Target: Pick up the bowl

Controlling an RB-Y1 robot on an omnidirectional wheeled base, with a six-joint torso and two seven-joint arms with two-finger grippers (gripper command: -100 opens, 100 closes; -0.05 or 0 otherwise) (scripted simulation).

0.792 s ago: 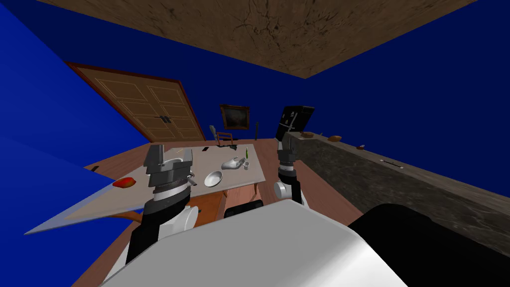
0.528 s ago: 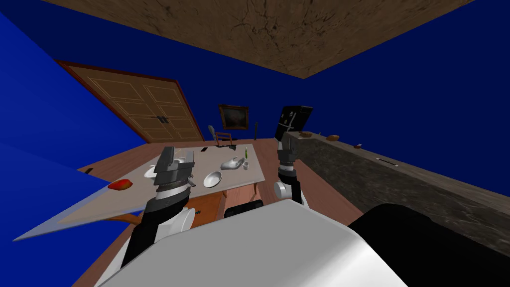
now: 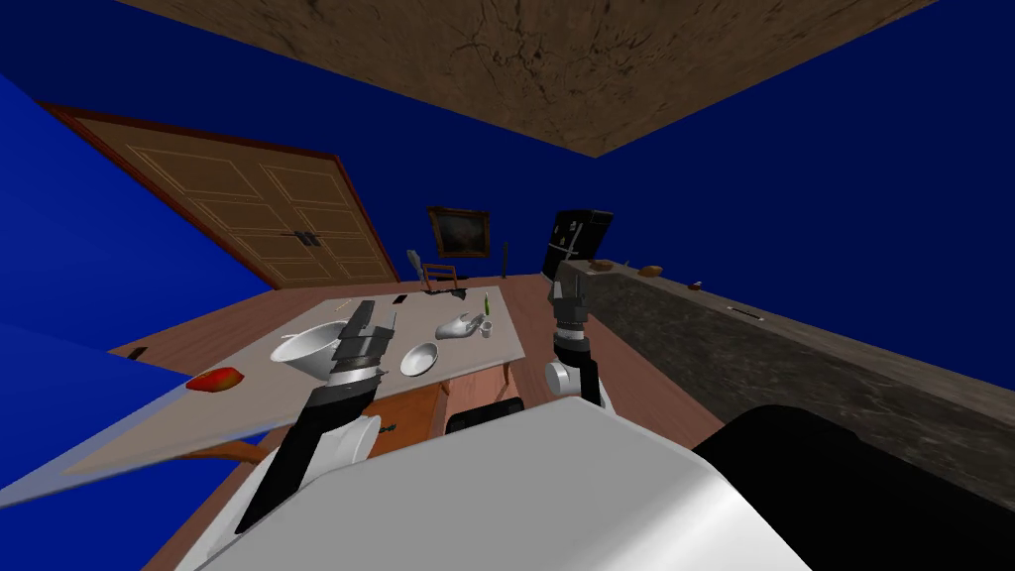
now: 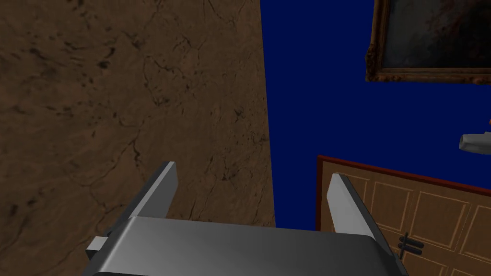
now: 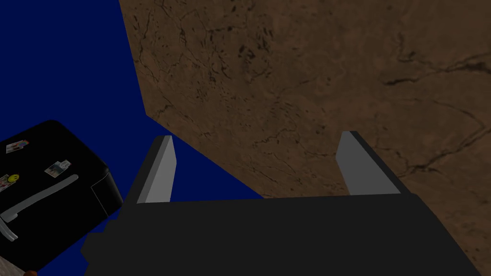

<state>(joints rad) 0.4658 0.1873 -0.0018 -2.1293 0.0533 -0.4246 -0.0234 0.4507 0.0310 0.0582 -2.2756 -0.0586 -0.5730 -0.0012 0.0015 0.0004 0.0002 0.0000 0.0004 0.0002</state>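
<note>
A wide white bowl (image 3: 307, 345) stands on the pale table (image 3: 248, 397), and a smaller white bowl (image 3: 419, 358) sits to its right near the front edge. My left gripper (image 3: 377, 317) hovers between the two, just right of the wide bowl, fingers pointing up and away. In the left wrist view the left gripper (image 4: 251, 172) is open with nothing between its fingers. My right gripper (image 3: 566, 287) is raised beside the table's right edge, and the right wrist view shows the right gripper (image 5: 256, 139) open and empty.
A red object (image 3: 215, 380) lies at the table's left. A white jug-like thing (image 3: 461, 326), a small cup (image 3: 488, 329) and a green bottle (image 3: 487, 304) stand farther back. A chair (image 3: 444, 275) is behind the table; a dark counter (image 3: 753, 347) and black fridge (image 3: 577, 241) run along the right.
My left hand has dropped lower and tipped to the right, uncovering the wide bowl it was hiding. The head view has shifted a little. The right arm has not moved.
</note>
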